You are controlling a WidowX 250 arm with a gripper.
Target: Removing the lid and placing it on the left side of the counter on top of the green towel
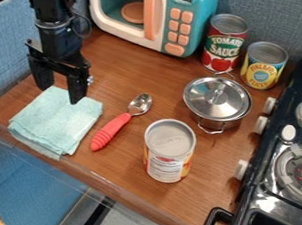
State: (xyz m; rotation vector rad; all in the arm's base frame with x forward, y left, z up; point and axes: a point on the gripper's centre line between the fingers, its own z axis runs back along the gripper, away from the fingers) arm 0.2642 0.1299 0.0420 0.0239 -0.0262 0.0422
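- Silver round metal lid (207, 102) sits on the small steel pot (213, 124), on the brown wooden bench (114, 171)
- Probably light and stiff, its smooth dome slippery
- Best hold: the small raised metal handle (217, 94) at its centre, pinched squarely so it lifts level
- Black two-finger tool (59, 93), fingers wide apart, is by the folded pale-green cloth towel (56, 120), likely soft enough to cushion the lid

On my feed, one brown wood-grain counter (120, 74), bearing: far, teal-and-white toy microwave (199, 19); far right, red-labelled can (224, 43), yellow-and-blue-labelled can (262, 67); right, lidded round silver pot (214, 124); middle, red-handled metal spoon (111, 130); near, white-labelled can (168, 162); left, folded pale-green cloth towel (56, 120).
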